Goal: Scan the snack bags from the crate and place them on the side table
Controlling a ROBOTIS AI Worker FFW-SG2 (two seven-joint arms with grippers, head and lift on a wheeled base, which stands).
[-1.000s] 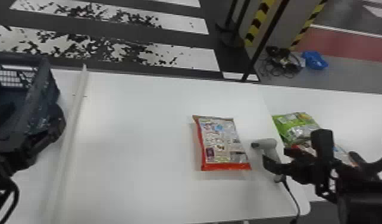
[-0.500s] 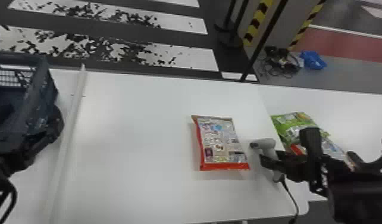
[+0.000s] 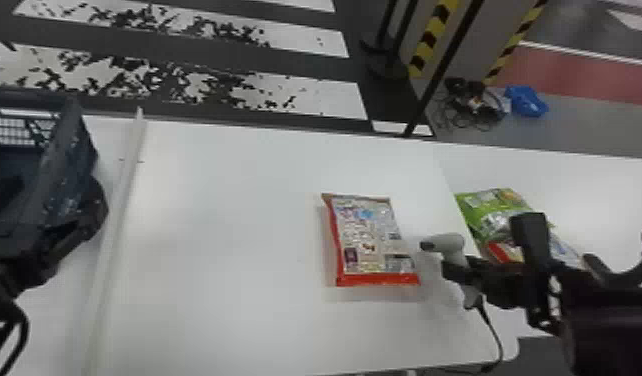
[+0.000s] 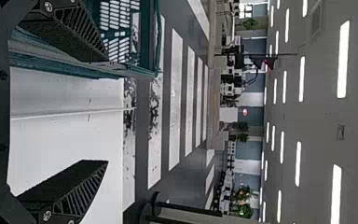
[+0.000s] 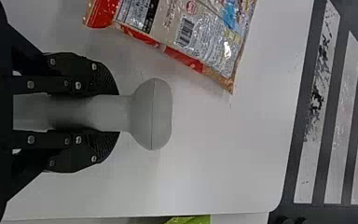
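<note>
Gripping scanner (image 3: pixel 447 243) upright in your right gripper (image 3: pixel 462 275), beside red-edged snack bag (image 3: pixel 370 240) on white table (image 3: pixel 225 240); your left gripper (image 3: pixel 47 202), released, fingers apart, at crate (image 3: pixel 67 150).

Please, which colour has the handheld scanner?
The handheld scanner is light grey, clearest in the right wrist view.

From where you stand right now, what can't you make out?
- Crate: cut off by the head view's left edge.
- Green bag: partly behind the right arm, head view.
- Scanner: partly covered by the right end effector, right wrist view.
- Red-edged bag: print too blurred, head view.
</note>
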